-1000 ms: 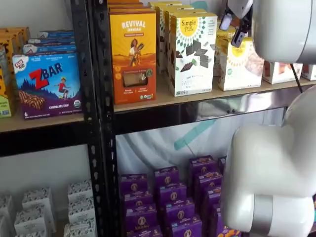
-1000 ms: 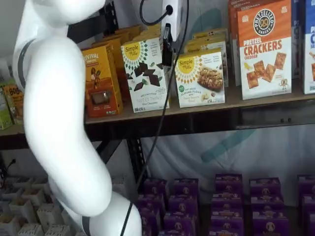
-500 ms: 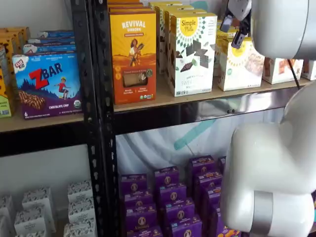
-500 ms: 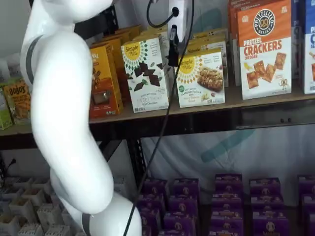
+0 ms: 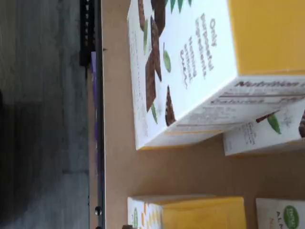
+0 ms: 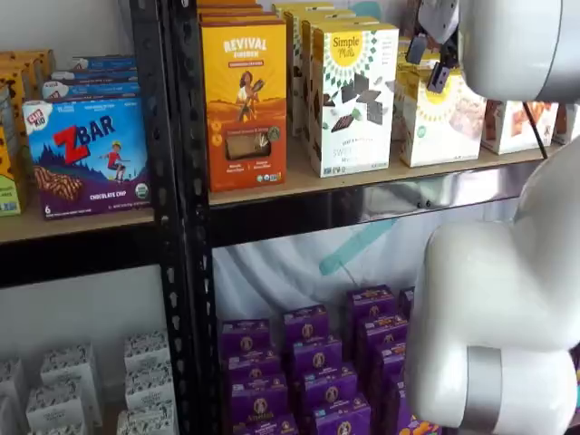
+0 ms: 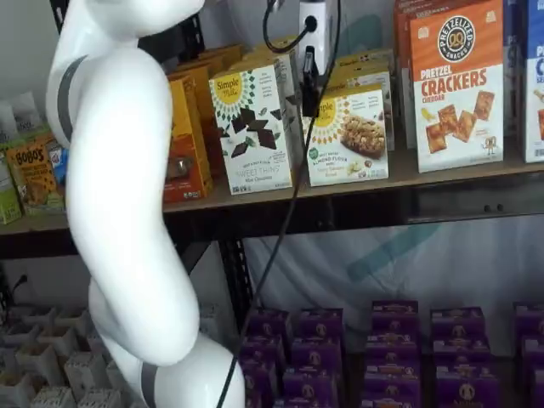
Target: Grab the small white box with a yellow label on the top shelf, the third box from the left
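Observation:
The small white box with a yellow round label stands on the top shelf, seen in both shelf views, box and shelf. My gripper hangs just in front of the box's upper left corner, and a gap shows between its two black fingers, with nothing in them. In a shelf view the gripper appears side-on between the small box and the taller Simple Mills box. The wrist view shows the small box's yellow top and the taller box on the tan board.
An orange Revival box stands left of the taller box, and a pretzel crackers box right of the small one. Blue ZBAR boxes fill the neighbouring bay. Purple boxes sit below. My white arm covers much of the view.
The gripper has shifted a little to the right and closer to the small white box. The arm followed it. The fingers stayed apart.

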You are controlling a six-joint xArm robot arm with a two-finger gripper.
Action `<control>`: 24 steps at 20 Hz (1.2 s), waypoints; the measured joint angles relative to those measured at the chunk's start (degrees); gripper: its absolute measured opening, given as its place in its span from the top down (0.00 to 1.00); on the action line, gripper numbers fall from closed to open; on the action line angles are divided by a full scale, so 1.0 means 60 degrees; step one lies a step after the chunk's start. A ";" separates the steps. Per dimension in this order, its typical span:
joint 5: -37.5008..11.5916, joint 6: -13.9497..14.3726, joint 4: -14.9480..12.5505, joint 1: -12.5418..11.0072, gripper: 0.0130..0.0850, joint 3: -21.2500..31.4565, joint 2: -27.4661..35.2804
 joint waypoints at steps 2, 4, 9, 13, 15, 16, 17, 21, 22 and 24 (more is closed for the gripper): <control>0.0077 0.0024 -0.0213 0.0072 0.00 -0.0107 0.0132; 0.0129 0.0030 -0.0307 0.0099 0.00 -0.0182 0.0246; 0.0202 0.0032 -0.0526 0.0152 0.00 -0.0398 0.0510; 0.0423 0.0100 -0.0862 0.0275 0.00 -0.0652 0.0743; 0.0502 0.0144 -0.1013 0.0343 0.00 -0.0745 0.0832; 0.0573 0.0173 -0.1109 0.0387 0.00 -0.0818 0.0892; 0.0644 0.0200 -0.1190 0.0424 0.00 -0.0884 0.0946; 0.0847 0.0304 -0.1396 0.0554 0.00 -0.1076 0.1099; 0.0895 0.0333 -0.1434 0.0587 0.00 -0.1121 0.1132; 0.0968 0.0385 -0.1505 0.0647 0.00 -0.1196 0.1183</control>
